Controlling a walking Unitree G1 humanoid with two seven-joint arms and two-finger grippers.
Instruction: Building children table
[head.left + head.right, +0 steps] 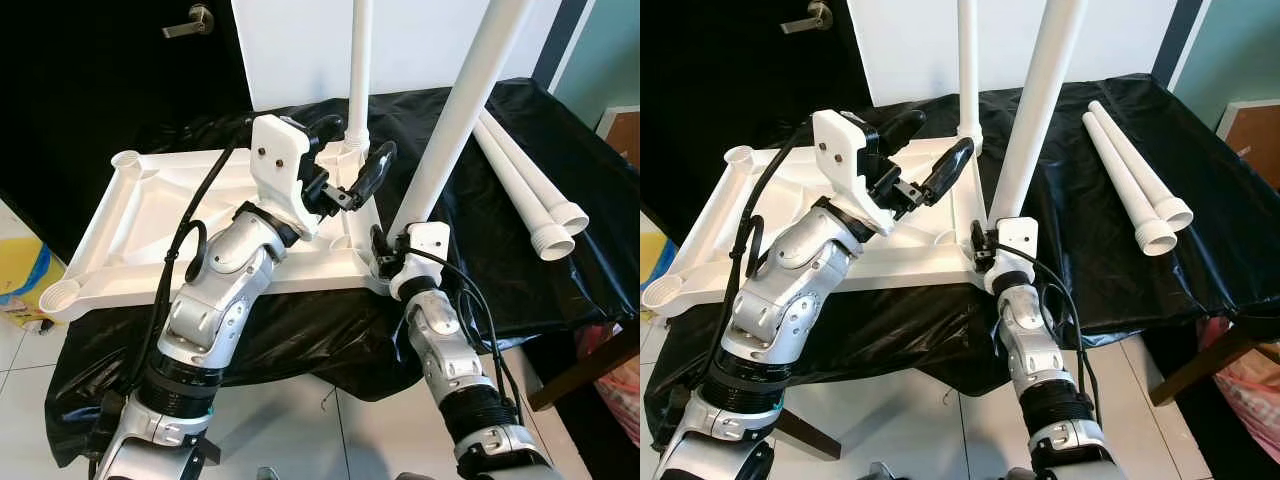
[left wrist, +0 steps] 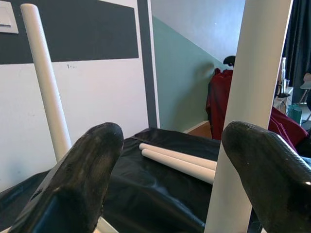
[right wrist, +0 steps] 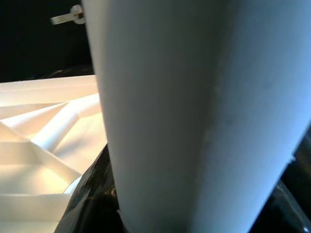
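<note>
At the tabletop's (image 1: 150, 235) near corner, right hand (image 1: 385, 252) clamps a leg (image 1: 455, 120); left hand (image 1: 350, 160) spread above.

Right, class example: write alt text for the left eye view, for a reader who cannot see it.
The right gripper clamps a tilted white leg at a corner of the upturned white tabletop. The left gripper is open near a leg standing upright; two spare legs lie on black sheeting.
</note>
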